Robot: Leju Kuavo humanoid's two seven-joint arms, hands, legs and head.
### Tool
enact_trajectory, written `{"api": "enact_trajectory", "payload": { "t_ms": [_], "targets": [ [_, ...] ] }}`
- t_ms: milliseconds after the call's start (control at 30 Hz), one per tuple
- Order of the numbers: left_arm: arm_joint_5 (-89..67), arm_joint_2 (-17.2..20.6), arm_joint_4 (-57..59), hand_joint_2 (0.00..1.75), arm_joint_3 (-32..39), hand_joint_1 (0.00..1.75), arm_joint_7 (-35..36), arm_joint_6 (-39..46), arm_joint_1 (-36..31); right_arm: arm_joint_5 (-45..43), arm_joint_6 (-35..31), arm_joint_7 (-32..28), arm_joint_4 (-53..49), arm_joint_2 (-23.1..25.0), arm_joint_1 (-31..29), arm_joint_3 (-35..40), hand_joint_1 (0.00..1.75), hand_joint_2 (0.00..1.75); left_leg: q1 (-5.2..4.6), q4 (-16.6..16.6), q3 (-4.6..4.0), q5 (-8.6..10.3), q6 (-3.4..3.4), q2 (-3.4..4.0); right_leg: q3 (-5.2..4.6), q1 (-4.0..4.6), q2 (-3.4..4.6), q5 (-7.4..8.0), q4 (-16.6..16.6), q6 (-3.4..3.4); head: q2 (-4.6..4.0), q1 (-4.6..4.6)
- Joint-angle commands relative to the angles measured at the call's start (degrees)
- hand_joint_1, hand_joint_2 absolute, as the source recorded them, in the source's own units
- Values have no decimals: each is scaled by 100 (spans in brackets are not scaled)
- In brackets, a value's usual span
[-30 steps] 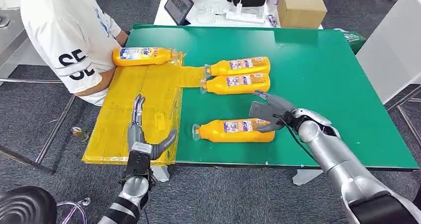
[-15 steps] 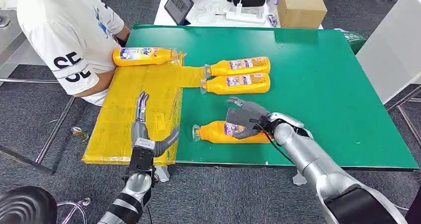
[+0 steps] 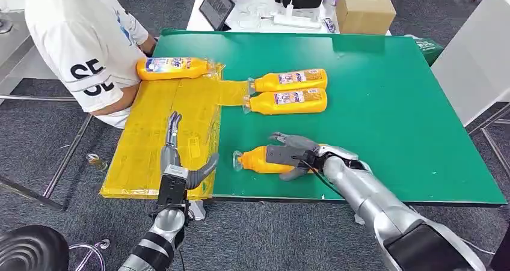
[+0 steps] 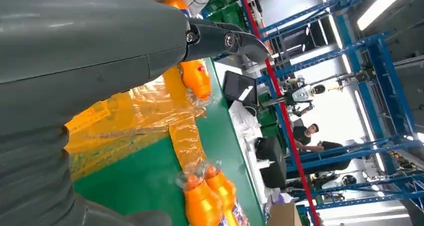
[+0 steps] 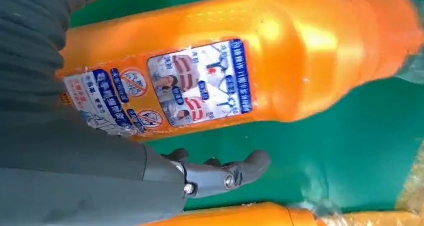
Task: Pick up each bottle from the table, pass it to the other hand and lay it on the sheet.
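A: Right robot hand (image 3: 294, 155) state?
B: Over the nearest bottle (image 3: 260, 160), fingers spread wide above its labelled body, thumb on the near side. Wrist view has the bottle (image 5: 240, 70) right beside the palm, one finger (image 5: 225, 173) running along the green surface next to it. Can't tell if it's gripping; the bottle looks flat on the bench (image 3: 385, 103).

A: Left robot hand (image 3: 177, 166)?
B: Open, nothing in it. Fingers straight, pointing away from the robot, thumb out to the side, above the near part of the yellow sheet (image 3: 156, 139). Left wrist view has one dark finger (image 4: 225, 38) stretched out over the sheet (image 4: 125, 116).

A: Where's that bottle exactly?
B: On its side near the front edge of the bench, cap toward the sheet, just off the sheet's edge.

A: Other bottles?
B: Two more side by side mid-bench: far one (image 3: 288, 79), near one (image 3: 285, 101), lying flat, caps pointing at a strip of the sheet. They show in the left wrist view too (image 4: 207, 201). A fourth bottle (image 3: 171, 67) lies on the far end of the sheet.

A: Anything else?
B: Person in a white shirt (image 3: 78, 36) at the bench's left side next to that fourth bottle. Cardboard box (image 3: 364, 9) and a tablet (image 3: 215, 5) on the white table behind.
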Motion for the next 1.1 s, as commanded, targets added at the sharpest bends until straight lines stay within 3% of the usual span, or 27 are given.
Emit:
{"api": "enact_trajectory", "payload": {
  "t_ms": [33,567,733,800,833,867,900,933,967,1100],
  "targets": [
    [30,53,351,175,53,0,26,48,-182,103,-160,285,414,-365,-250,543,0,175,1,-4,19,-4,9,-1,26,6,-10,-4,-8,-15,0,2],
    [21,54,321,175,102,0,26,47,-153,216,-280,500,332,-401,-313,622,0,175,3,-4,33,-10,12,18,36,10,5,-4,-11,-24,0,0],
    [5,53,324,175,149,0,26,17,-141,272,-52,550,303,-378,-340,784,0,175,-1,-2,14,-4,6,10,16,3,2,-2,-3,-15,0,0],
    [-6,34,370,175,148,0,26,-21,-156,283,-51,571,385,-286,-263,838,0,175,6,-7,46,-15,14,34,45,15,15,-4,-14,-37,0,0],
    [-14,26,382,175,146,0,26,-14,-156,281,-80,566,408,-253,-220,848,0,175,1,-4,18,-5,5,10,21,5,3,-2,-6,-16,0,0],
    [-10,17,396,175,150,0,26,-18,-161,289,-91,571,447,-225,-200,866,7,175,4,-9,31,-8,6,15,34,10,4,-3,-12,-22,0,0],
    [-11,15,404,175,152,0,26,-15,-168,293,-105,572,472,-208,-199,876,65,175,6,-10,36,-10,7,18,38,12,6,-3,-14,-26,0,0],
    [6,13,401,175,162,0,26,-24,-162,303,-155,566,538,-189,-192,902,155,175,5,-9,30,-8,6,13,34,11,3,-3,-13,-21,0,4],
    [7,14,400,175,163,0,26,-24,-159,305,-158,565,543,-192,-192,906,175,175,7,-11,40,-11,8,19,43,13,6,-4,-17,-26,0,-2],
    [7,14,400,175,163,0,26,-24,-159,305,-158,565,543,-192,-192,906,175,175,4,-8,32,-6,8,13,33,9,2,-2,-12,-20,0,-2]
  ]
}}
